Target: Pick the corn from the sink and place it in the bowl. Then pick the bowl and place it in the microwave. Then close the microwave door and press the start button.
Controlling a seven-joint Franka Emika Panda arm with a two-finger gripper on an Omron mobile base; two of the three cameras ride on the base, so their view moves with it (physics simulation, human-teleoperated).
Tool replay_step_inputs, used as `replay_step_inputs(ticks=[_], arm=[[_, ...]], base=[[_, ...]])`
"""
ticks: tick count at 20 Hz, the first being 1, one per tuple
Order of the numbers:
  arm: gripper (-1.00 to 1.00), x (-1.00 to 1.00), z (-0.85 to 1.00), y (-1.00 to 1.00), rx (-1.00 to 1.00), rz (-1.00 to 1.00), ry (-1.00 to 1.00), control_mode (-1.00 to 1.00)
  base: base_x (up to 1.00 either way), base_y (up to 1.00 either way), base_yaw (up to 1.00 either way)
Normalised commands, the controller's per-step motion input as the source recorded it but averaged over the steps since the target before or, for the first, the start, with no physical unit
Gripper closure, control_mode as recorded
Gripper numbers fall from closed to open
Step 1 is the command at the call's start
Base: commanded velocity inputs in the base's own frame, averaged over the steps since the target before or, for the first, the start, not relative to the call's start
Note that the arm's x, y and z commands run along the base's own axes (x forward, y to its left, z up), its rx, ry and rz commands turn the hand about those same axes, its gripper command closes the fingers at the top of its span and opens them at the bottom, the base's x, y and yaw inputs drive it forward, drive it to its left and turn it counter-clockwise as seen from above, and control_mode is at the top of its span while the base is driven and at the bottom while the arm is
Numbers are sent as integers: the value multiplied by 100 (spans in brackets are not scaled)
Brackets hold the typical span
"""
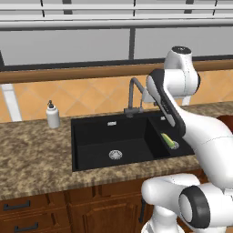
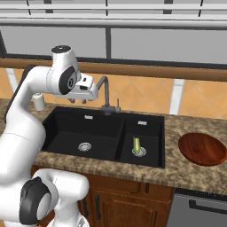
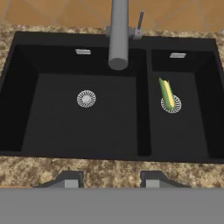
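Gripper (image 3: 109,179) spread and empty, high over the sink (image 3: 26,109). Corn (image 3: 166,92) lying across the drain in the smaller basin, bowl (image 2: 202,149) on the counter beside it. Best approached by shifting over that basin, clearing the faucet (image 3: 118,35), aligning jaws across the cob's width, then descending straight.

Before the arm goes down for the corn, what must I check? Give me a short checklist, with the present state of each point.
1. Corn lies in the smaller basin of the sink, partly over its drain: ok.
2. Corn is free, nothing on it or against it: ok.
3. End effector is open and holds nothing: ok.
4. End effector is over the corn: not ok; it hangs above the sink's front edge, nearer the big basin.
5. Faucet leaves the way to the corn free: cannot tell; its spout reaches out near the divider, next to the smaller basin.
6. Bowl stands empty on the counter, right of the sink: ok.
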Motion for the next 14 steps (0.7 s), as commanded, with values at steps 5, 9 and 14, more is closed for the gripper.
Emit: replay_step_inputs(ticks=[5,9,14], arm=[[-100,-11,-7,-1,-2,0,0,-100],[-100,1,-64,-78,-12,1,0,-100],[-100,6,-55,-100,-1,0,17,-100]], base=[[0,0,0],[0,0,0],[0,0,0]])
